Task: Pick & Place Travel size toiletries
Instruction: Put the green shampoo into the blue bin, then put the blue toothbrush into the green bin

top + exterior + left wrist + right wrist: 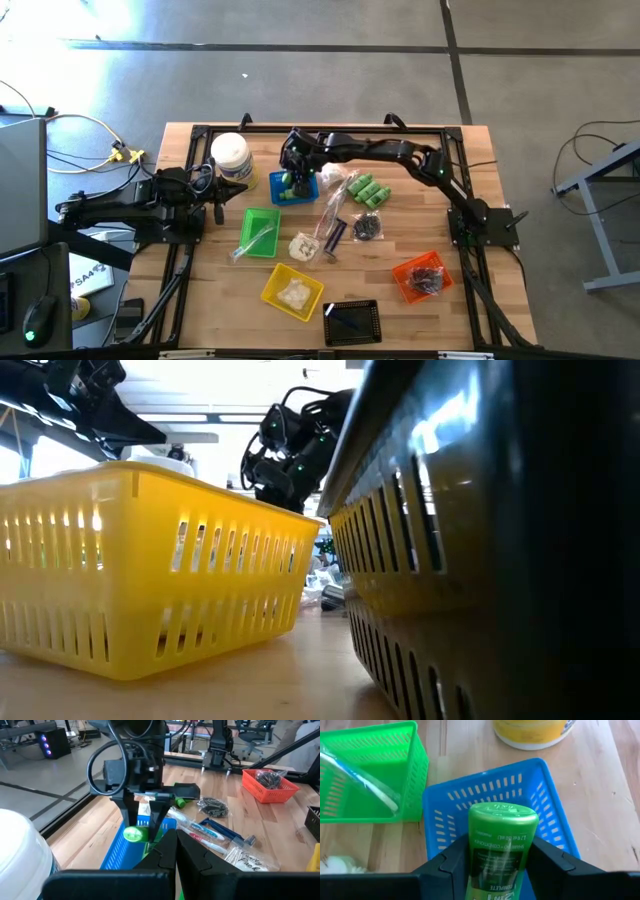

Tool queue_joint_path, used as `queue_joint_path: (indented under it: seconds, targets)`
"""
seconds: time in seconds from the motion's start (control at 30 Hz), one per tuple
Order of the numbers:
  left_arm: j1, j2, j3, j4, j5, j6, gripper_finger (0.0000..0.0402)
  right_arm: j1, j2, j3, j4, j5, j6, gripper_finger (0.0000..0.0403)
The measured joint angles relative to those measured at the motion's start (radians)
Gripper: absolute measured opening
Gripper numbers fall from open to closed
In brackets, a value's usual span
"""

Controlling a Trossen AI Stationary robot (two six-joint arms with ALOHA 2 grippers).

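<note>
My right gripper point(499, 845) is shut on a small bright green bottle point(501, 827) over the blue mesh basket point(445, 815); the high view shows them at the table's far middle point(293, 178). More green bottles point(370, 190), clear sachets point(335, 215), a white packet point(303, 246) and a dark piece point(368, 228) lie loose on the table. Another clear sachet point(362, 782) leans in the green basket point(415, 775). My left gripper point(175, 847) is shut and touches nothing, at the table's left point(218, 190). My right gripper pinches the green bottle's body point(492, 865) between its two fingers point(455, 862), one on each side. The fingers slant down from the table's right side and lie along the bottle. The flat base end point(134, 834) sticks out past the fingertips, tilted down over the inside of the blue basket.
A big white-lidded jar point(230, 158) stands just left of the blue basket. A yellow basket point(292, 290), a black basket point(352, 320) and an orange basket point(420, 275) sit toward the near edge. Black frame rails point(200, 135) run along the table's sides.
</note>
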Motion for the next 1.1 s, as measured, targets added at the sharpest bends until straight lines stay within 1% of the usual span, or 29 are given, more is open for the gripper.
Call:
queue_joint_path:
  seconds: [0.17,0.27,0.37,0.47,0.63,0.73,0.83,0.9,0.97,1.03,1.1]
  targets:
    - [0.0,0.0,0.0,0.0,0.0,0.0,0.0,-0.01,0.0,0.0,-0.002,-0.009,-0.009,0.0165]
    - [0.0,0.0,0.0,-0.002,-0.001,0.0,0.0,0.0,0.0,0.0,0.0,-0.035,0.006,0.0189]
    - [0.0,0.0,0.0,-0.001,-0.001,0.0,0.0,0.011,0.0,0.0,0.014,-0.047,0.038,0.0219]
    - [0.0,0.0,0.0,-0.001,-0.004,0.0,0.0,0.014,0.0,0.0,0.017,-0.048,0.039,0.024]
    - [0.0,0.0,0.0,-0.002,-0.004,0.0,0.0,0.014,-0.002,0.0,0.048,-0.052,0.027,0.0249]
    - [0.0,0.0,0.0,-0.002,-0.004,0.0,0.0,0.017,-0.043,-0.001,0.041,-0.068,0.014,0.0246]
    - [0.0,0.0,0.0,-0.003,-0.003,0.0,0.0,0.018,-0.13,-0.001,0.041,-0.123,-0.007,0.0231]
    - [0.0,0.0,0.0,-0.003,-0.003,0.0,0.0,0.018,-0.203,-0.001,0.017,-0.167,-0.014,0.0209]
    - [0.0,-0.001,0.0,-0.002,-0.003,0.0,0.0,0.021,-0.281,-0.001,-0.024,-0.242,-0.031,0.0173]
    - [0.0,-0.001,0.0,-0.003,-0.003,0.0,0.0,0.031,-0.367,-0.001,-0.078,-0.313,-0.057,0.0129]
    - [0.0,-0.001,0.0,-0.003,-0.003,-0.003,0.0,0.047,-0.464,-0.014,-0.11,-0.33,-0.083,0.008]
